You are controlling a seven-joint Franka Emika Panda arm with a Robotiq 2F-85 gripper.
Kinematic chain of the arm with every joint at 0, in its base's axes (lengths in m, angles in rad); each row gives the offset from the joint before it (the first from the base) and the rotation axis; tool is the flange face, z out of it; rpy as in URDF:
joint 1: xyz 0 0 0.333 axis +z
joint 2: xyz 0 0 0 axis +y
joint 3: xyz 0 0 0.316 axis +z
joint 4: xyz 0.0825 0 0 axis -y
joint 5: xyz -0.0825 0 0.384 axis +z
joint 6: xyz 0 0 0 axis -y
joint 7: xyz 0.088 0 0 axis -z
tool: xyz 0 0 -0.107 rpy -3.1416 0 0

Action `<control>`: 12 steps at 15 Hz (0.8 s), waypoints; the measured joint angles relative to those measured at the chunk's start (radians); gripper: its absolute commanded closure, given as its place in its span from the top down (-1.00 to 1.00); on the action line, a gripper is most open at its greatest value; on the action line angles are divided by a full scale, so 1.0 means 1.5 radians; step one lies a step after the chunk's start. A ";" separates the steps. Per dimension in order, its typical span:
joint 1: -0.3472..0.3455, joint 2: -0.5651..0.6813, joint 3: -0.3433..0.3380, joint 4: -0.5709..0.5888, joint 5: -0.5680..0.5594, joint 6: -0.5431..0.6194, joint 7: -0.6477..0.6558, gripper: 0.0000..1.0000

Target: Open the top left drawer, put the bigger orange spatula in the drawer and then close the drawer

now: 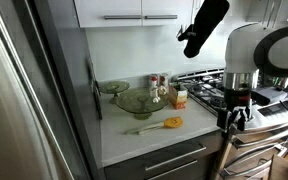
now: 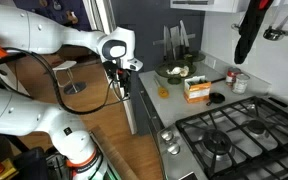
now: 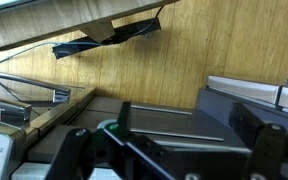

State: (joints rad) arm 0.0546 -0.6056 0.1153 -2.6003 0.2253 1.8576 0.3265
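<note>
The bigger orange spatula (image 1: 170, 123) lies on the white counter, head toward the stove; it also shows in an exterior view (image 2: 164, 92). The top left drawer (image 1: 156, 159) is a dark front with a silver bar handle, and it is shut. My gripper (image 1: 234, 117) hangs in front of the counter edge, right of that drawer, by the stove; it also shows in an exterior view (image 2: 123, 80). In the wrist view the gripper (image 3: 172, 152) is open and empty, its fingers wide apart above dark drawer fronts (image 3: 184, 124) with bar handles.
A small carton (image 1: 179, 97), glass bowls (image 1: 134, 101) and cans stand at the back of the counter. The gas stove (image 1: 209, 88) is to the right, with steel oven fronts (image 1: 264, 150) below. A fridge side (image 1: 34, 100) closes off the left. Below is wood floor (image 3: 184, 50).
</note>
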 measured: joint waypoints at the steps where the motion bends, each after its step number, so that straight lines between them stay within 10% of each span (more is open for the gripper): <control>1: 0.000 0.000 0.000 0.000 0.000 0.000 0.000 1.00; 12: 0.016 0.047 0.010 -0.001 0.000 0.061 -0.079 1.00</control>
State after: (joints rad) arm 0.0782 -0.5351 0.1303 -2.6012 0.2253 1.9495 0.2077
